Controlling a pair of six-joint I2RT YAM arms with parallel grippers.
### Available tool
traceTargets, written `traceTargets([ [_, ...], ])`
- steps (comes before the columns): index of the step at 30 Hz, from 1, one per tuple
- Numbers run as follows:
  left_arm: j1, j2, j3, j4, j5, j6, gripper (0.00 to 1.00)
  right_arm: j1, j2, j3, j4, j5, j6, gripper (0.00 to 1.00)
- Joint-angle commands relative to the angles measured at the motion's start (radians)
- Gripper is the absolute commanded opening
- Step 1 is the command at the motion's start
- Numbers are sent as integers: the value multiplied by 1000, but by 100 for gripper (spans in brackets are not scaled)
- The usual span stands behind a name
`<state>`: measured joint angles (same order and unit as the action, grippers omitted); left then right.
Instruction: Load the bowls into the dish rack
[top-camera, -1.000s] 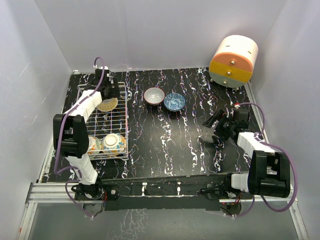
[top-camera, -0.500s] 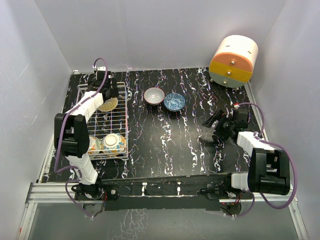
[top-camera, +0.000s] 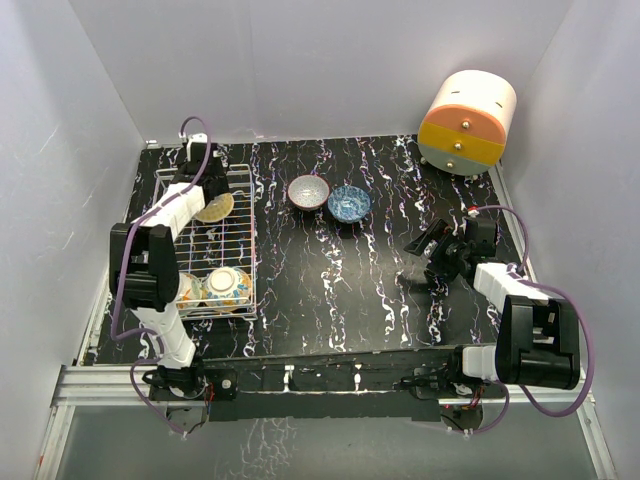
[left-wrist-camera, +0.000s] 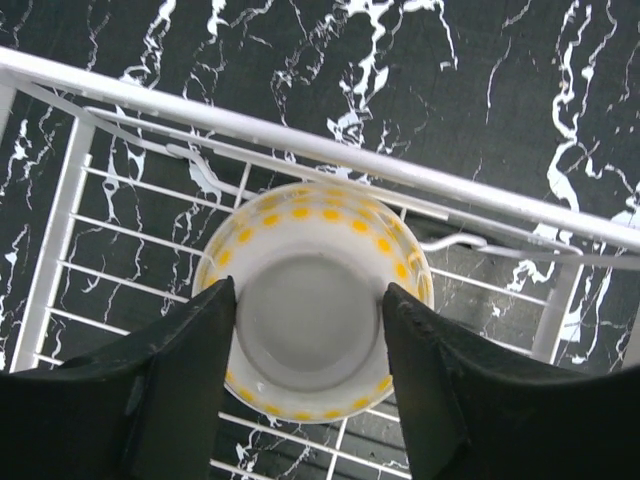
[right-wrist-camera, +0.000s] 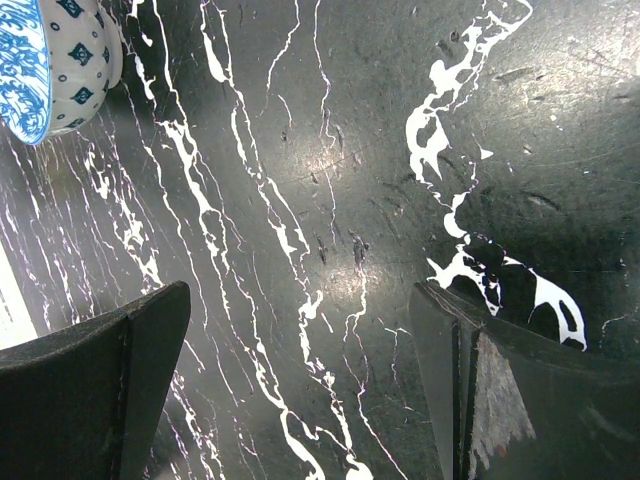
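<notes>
Now, against the view of a second earlier, the left arm's wrist is seen drawn back toward the far end of the dish rack (top-camera: 249, 240), while the right arm is hardly shifted and every bowl lies where it lay. Five bowls are counted. Three are in the rack: a yellow-dotted bowl (left-wrist-camera: 312, 350) at the far end and two at the near end, a floral bowl (top-camera: 229, 285) and a partly hidden bowl (top-camera: 187, 290) just beside it under the arm. Two are left on the table (top-camera: 340, 270), touching each other: a blue bowl (top-camera: 349, 203) and a grey bowl (top-camera: 308, 191). One rack and one drum (top-camera: 468, 122) are counted. The left gripper (left-wrist-camera: 308, 295) is held over the yellow-dotted bowl, its jaws moderately apart and narrower than the bowl's rim. The right gripper (right-wrist-camera: 300, 300) is held over bare table, its jaws spread wide and empty.
</notes>
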<state>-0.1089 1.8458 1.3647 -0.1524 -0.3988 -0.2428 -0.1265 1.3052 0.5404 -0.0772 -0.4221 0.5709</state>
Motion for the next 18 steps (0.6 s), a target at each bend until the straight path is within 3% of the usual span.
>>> traceTargets([
  [1,17,-16,-36,-14,-8,-8,49,-7,2,33,51,-5,-8,94],
  [4,21,-26,-51,-29,-15,-18,38,-6,3,31,52,-7,-8,94],
  [11,35,-104,-115,-126,-60,-80,37,-8,-1,29,55,-14,-7,94],
  [18,45,-278,-239,-189,-114,-126,38,-10,-5,14,71,-37,1,94],
])
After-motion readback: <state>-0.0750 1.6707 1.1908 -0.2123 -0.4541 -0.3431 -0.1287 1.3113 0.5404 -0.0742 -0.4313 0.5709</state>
